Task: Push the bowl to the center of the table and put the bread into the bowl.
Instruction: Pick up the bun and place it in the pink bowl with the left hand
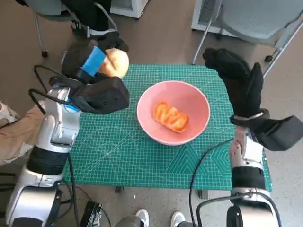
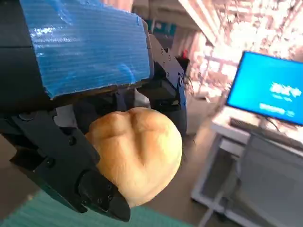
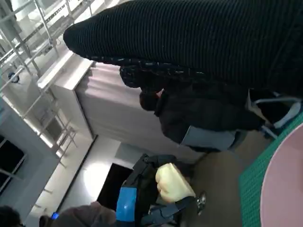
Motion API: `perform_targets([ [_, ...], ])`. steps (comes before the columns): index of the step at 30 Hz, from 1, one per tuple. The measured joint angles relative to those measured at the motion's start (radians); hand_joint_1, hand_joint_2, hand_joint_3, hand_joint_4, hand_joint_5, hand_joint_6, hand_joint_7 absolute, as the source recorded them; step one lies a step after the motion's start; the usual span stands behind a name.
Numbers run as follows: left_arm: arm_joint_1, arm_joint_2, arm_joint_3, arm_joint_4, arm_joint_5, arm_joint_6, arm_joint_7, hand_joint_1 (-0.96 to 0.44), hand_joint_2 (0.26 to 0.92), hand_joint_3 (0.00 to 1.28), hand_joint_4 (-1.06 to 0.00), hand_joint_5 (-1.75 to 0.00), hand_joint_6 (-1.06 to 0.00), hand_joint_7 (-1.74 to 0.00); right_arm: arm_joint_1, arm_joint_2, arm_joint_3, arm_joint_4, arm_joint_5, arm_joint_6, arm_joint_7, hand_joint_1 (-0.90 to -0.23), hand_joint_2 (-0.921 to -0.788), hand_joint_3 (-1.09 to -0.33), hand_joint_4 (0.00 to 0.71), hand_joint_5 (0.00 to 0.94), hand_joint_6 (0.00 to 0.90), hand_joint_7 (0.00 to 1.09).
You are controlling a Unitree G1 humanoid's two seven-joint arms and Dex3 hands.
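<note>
so left hand grips the bread roll at the far-left tabletop edge; pink bowl lies right and nearer; right hand spread, holding nothing.

The left side of the bread roll is covered by the left hand gripping it in the head view. Beside the right hand, the pink bowl is cut off by the frame edge, and the person beyond the glove is partly hidden.
</note>
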Motion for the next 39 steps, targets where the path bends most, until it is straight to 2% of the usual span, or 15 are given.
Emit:
perform_targets([
  [9, 0.012, -0.102, -0.087, -0.011, -0.001, -0.061, -0.056, 0.00, 0.887, 0.06, -0.81, -1.02, -0.67, -1.13, -0.007, 0.004, 0.009, 0.001, -0.002, -0.014, 0.000, -0.638, -0.921, -0.855, 0.182, 0.002, 0.001, 0.54],
  [32, -0.012, -0.133, -0.104, 0.088, 0.004, -0.115, -0.071, 0.00, 0.910, 0.03, -0.78, -1.06, -0.66, -1.14, 0.022, -0.007, -0.001, -0.040, 0.001, 0.003, -0.004, -0.668, -0.921, -0.827, 0.182, 0.002, 0.004, 0.55],
  [34, -0.012, -0.135, -0.103, 0.096, -0.001, -0.120, -0.074, 0.00, 0.915, 0.06, -0.75, -1.11, -0.61, -1.18, 0.023, -0.007, -0.001, -0.043, 0.000, 0.008, -0.007, -0.669, -0.921, -0.826, 0.183, 0.002, 0.003, 0.55],
  [35, -0.012, -0.135, -0.102, 0.098, -0.006, -0.121, -0.082, 0.13, 0.917, 0.11, -0.66, -1.21, -0.51, -1.01, 0.023, -0.007, -0.001, -0.045, 0.000, 0.009, -0.009, -0.669, -0.921, -0.825, 0.183, 0.002, 0.003, 0.55],
  [36, -0.013, -0.135, -0.100, 0.101, -0.016, -0.122, -0.096, 0.21, 0.919, 0.16, -0.60, -1.28, -0.46, -0.87, 0.023, -0.007, -0.002, -0.046, 0.000, 0.010, -0.011, -0.669, -0.921, -0.825, 0.184, 0.002, 0.003, 0.55],
  [37, -0.014, -0.135, -0.099, 0.103, -0.024, -0.122, -0.110, 0.16, 0.890, 0.15, -0.48, -1.12, -0.40, -0.76, 0.023, -0.007, -0.002, -0.047, 0.000, 0.011, -0.012, -0.669, -0.921, -0.825, 0.184, 0.002, 0.003, 0.55],
  [39, -0.017, -0.134, -0.097, 0.112, -0.054, -0.124, -0.164, 0.01, 0.810, 0.14, -0.23, -0.50, -0.24, -0.43, 0.023, -0.006, -0.002, -0.048, 0.000, 0.012, -0.017, -0.669, -0.921, -0.825, 0.184, 0.002, 0.003, 0.55],
])
